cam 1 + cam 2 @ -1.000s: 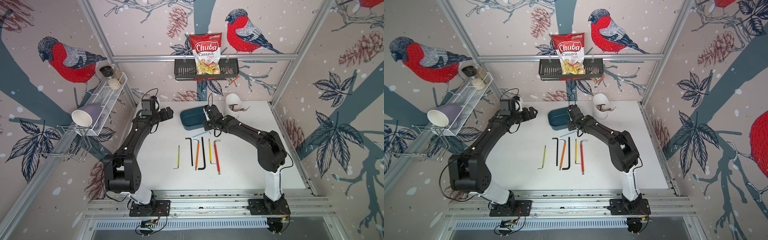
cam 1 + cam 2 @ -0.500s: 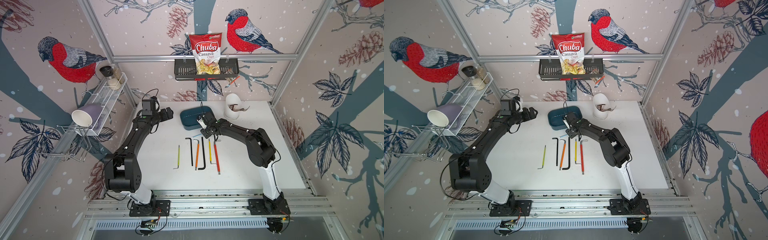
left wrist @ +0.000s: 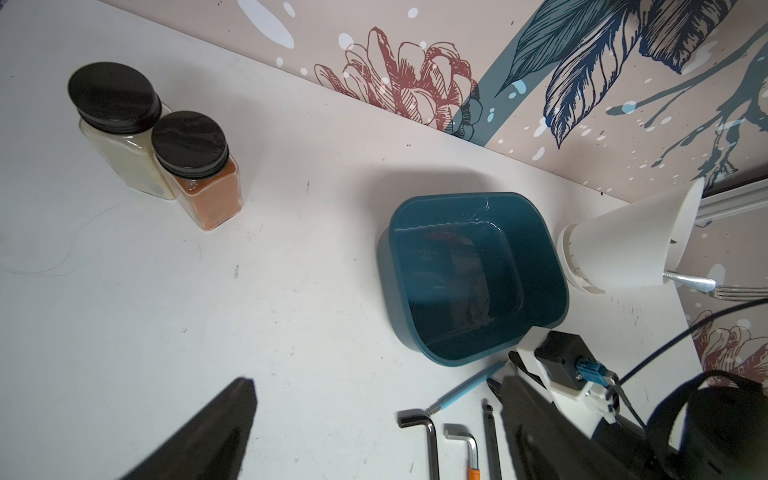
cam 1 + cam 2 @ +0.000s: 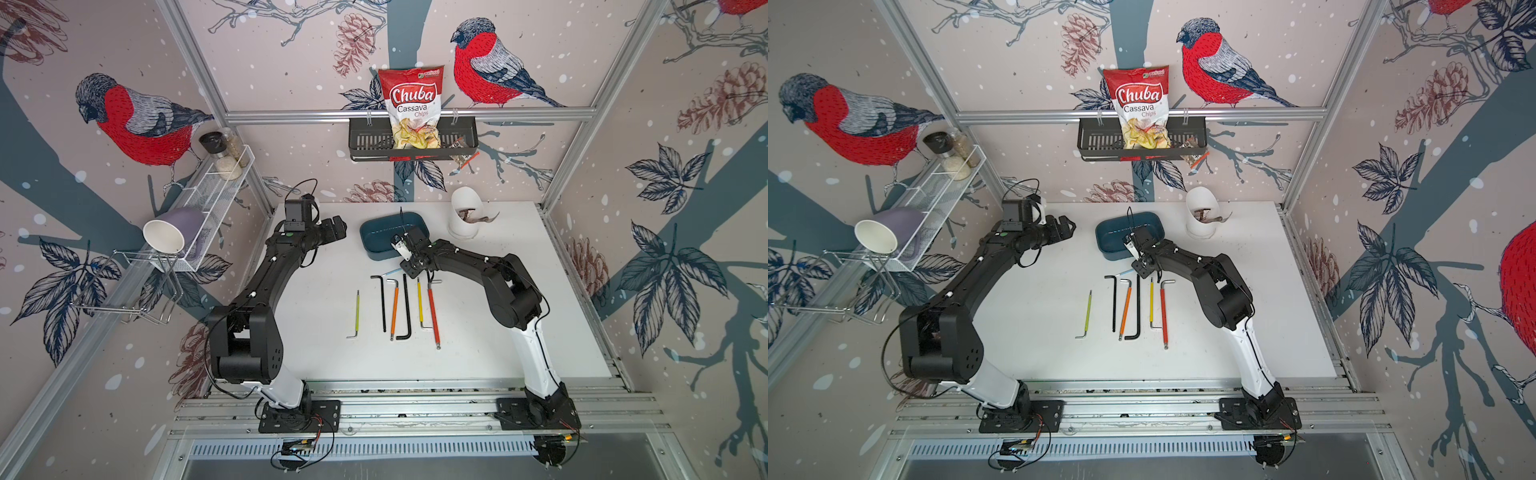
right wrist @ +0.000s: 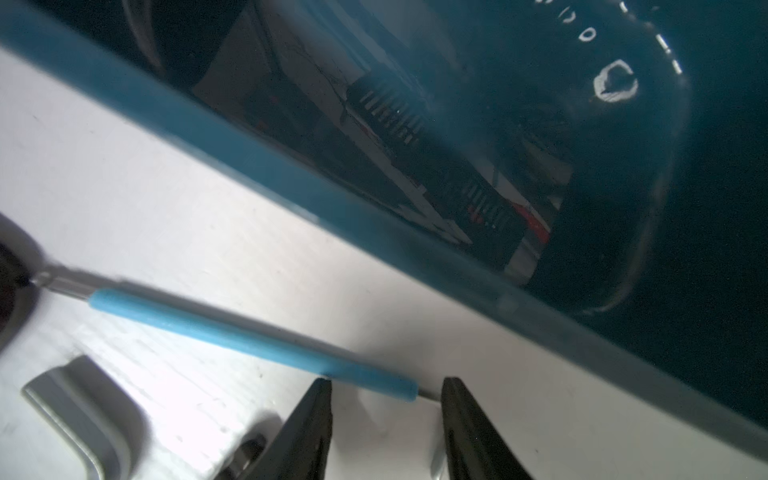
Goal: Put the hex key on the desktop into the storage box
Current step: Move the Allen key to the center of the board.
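Note:
A blue-sleeved hex key [image 5: 249,332] lies on the white desktop [image 4: 498,332], just in front of the dark teal storage box [image 4: 365,232], and also shows in a top view [image 4: 1126,273]. My right gripper [image 5: 386,384] is open and low over the desk, its fingertips on either side of the key's near end. In both top views the right gripper [image 4: 409,268] sits beside the box's front rim. Several other hex keys lie in a row, among them green [image 4: 356,311], orange [image 4: 395,307] and red [image 4: 433,316]. My left gripper [image 3: 374,380] hovers open and empty at the back left.
A white cup [image 4: 463,220] with cutlery stands right of the box. Two black-lidded spice jars [image 3: 166,162] stand on the desk near the back wall. A black wall basket [image 4: 365,143] holds a chips bag. A wire shelf [image 4: 208,208] runs along the left wall.
My right gripper has come from beside the box towards the front and down to the blue hex key's end, its jaws a little wider. The left arm has not moved.

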{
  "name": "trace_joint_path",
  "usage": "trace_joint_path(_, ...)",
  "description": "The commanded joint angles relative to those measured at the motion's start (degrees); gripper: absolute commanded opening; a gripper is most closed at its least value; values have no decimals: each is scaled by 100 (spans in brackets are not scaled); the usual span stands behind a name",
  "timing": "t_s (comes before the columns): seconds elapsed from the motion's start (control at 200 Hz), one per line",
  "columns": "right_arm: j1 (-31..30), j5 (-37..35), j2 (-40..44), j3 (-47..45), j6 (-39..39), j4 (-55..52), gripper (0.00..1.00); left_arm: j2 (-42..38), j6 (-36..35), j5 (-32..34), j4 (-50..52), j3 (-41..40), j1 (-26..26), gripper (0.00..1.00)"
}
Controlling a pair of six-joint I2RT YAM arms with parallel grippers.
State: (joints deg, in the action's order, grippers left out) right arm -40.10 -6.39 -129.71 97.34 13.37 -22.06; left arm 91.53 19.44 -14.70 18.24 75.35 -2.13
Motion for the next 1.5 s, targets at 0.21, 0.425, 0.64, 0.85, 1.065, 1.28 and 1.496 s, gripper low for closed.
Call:
trace_joint_path(0.21,79,670,-30,-363,-18,-7,43,-57,-76,38,-75,0,6,95)
trace_joint_path(0.425,142,605,369,-934,-283,-56,38,-107,-75,37,-75,-31,6,95)
trace_joint_path(0.64,118,544,1102,-1618,-510,127,42,-133,-60,7,-108,-54,6,95)
trace_joint_path(0.85,134,530,1064,-1282,-563,55,45,-135,-54,1,-105,-63,10,95)
trace_joint_path(1.065,203,550,671,-899,-414,289,47,-133,-59,11,-108,-65,10,95)
trace_joint_path(1.28,309,781,377,-679,-287,115,47,-109,-61,11,-95,-57,10,95)
trace_joint_path(1.496,293,859,321,-951,-295,129,46,-109,-67,31,-79,-41,6,95)
